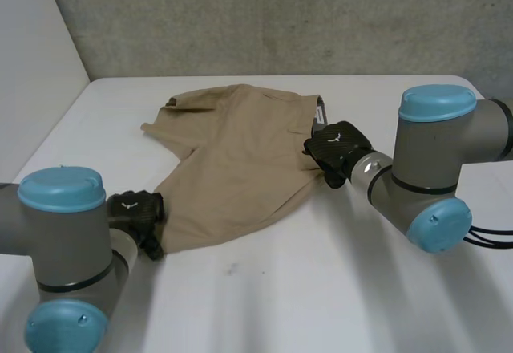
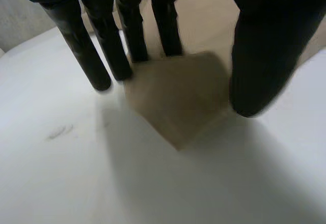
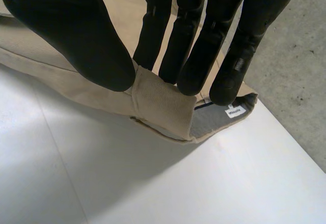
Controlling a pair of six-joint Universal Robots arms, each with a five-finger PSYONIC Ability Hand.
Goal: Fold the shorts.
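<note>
A white worktop (image 1: 337, 305) spreads out in front, with a faint dark smudge (image 1: 232, 269) on it toward 6 o'clock. A grey concrete wall (image 1: 280, 16) stands at 12 o'clock, a plain white wall (image 1: 32, 72) at 9 o'clock.

Tan shorts (image 1: 232, 160) on white table (image 1: 321, 289)

- The tan shorts (image 1: 232, 168) lie spread out on the white counter (image 1: 321, 289).
- Their waistband (image 3: 163, 107) is folded over, showing a grey inside and a small white tag (image 3: 234, 113).
</note>
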